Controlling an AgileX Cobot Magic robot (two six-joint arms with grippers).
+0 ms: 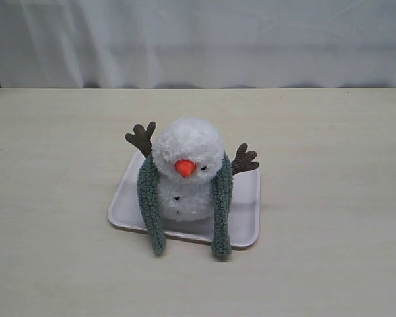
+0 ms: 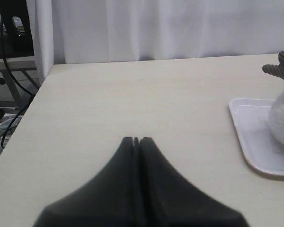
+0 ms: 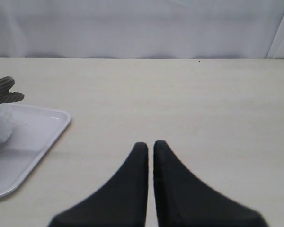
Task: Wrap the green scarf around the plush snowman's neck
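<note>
The plush snowman [image 1: 188, 148] sits on a white tray [image 1: 247, 218], its head tipped forward. Behind the head lies the green scarf [image 1: 150, 205]; its two ends hang down the front on either side and reach the table past the tray's front edge. Head and scarf cover the neck crease. Neither gripper shows in the exterior view. My left gripper [image 2: 136, 140] is shut and empty over bare table, with the tray [image 2: 255, 137] and a brown twig arm [image 2: 279, 68] off to its side. My right gripper [image 3: 150, 144] is shut but for a hairline gap, holds nothing, and is apart from the tray [image 3: 33, 132].
A white curtain [image 1: 198, 39] hangs behind the table's far edge. The left wrist view shows the table's side edge, with cables [image 2: 9, 71] and equipment beyond it. Bare tabletop lies on both sides of the tray.
</note>
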